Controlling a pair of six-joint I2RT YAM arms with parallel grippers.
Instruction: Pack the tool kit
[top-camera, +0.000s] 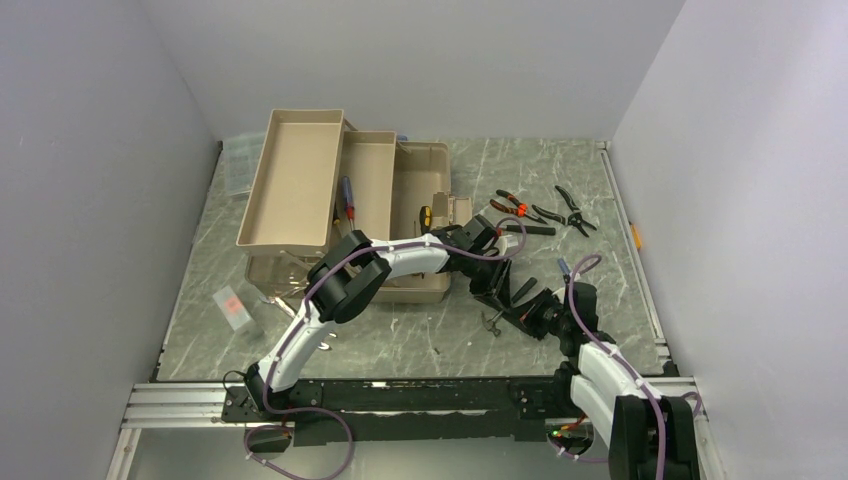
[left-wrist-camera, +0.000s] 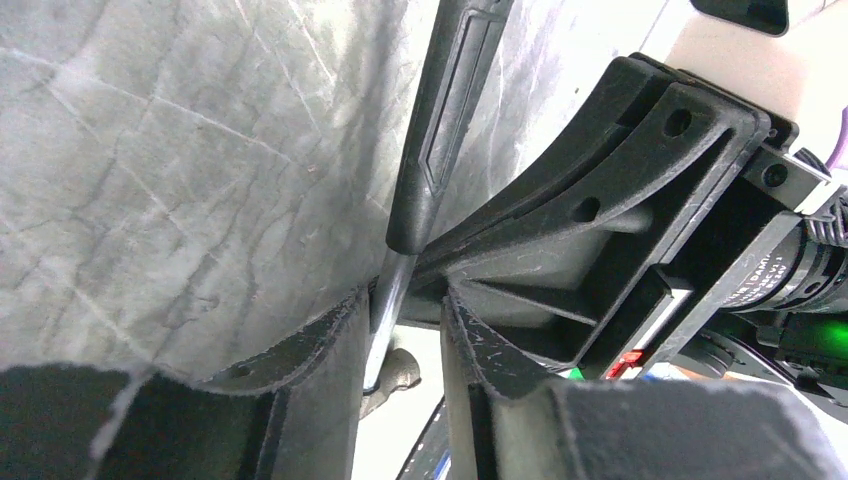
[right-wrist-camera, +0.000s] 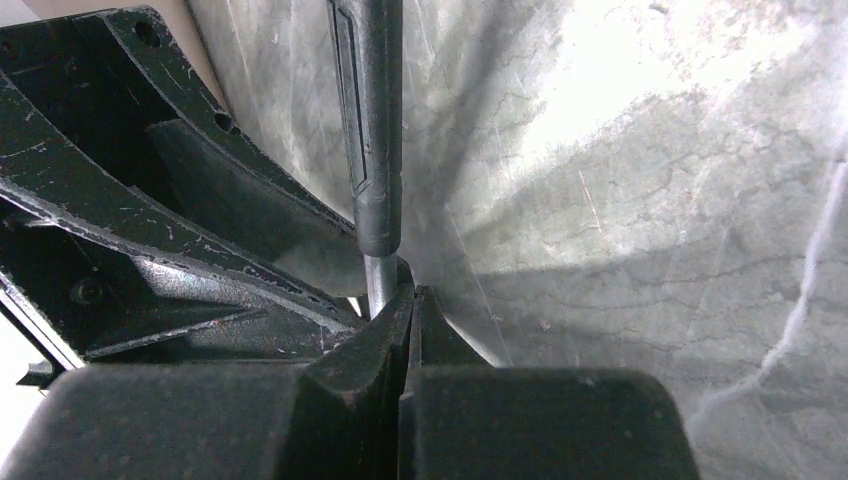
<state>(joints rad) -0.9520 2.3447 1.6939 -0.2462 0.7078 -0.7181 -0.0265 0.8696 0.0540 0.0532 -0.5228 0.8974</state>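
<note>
The tan toolbox (top-camera: 295, 180) stands open at the back left, its trays folded out. A hammer with a black handle (left-wrist-camera: 450, 120) and a thin steel shaft lies on the table between the two arms, its head (top-camera: 492, 322) toward me. My left gripper (left-wrist-camera: 402, 297) is open around the shaft, which rests against one finger with a gap to the other. My right gripper (right-wrist-camera: 410, 295) is shut with nothing between its jaws; the hammer (right-wrist-camera: 370, 130) passes just left of its tips. From above, the left gripper (top-camera: 497, 290) and right gripper (top-camera: 522, 308) nearly touch.
Orange-handled pliers (top-camera: 515, 207) and black pliers (top-camera: 572, 210) lie at the back right beside a black-handled tool (top-camera: 525, 230). A screwdriver (top-camera: 348, 200) lies in a tray. A clear organiser (top-camera: 240, 160) sits left of the toolbox, and a small grey case (top-camera: 235, 308) lies front left.
</note>
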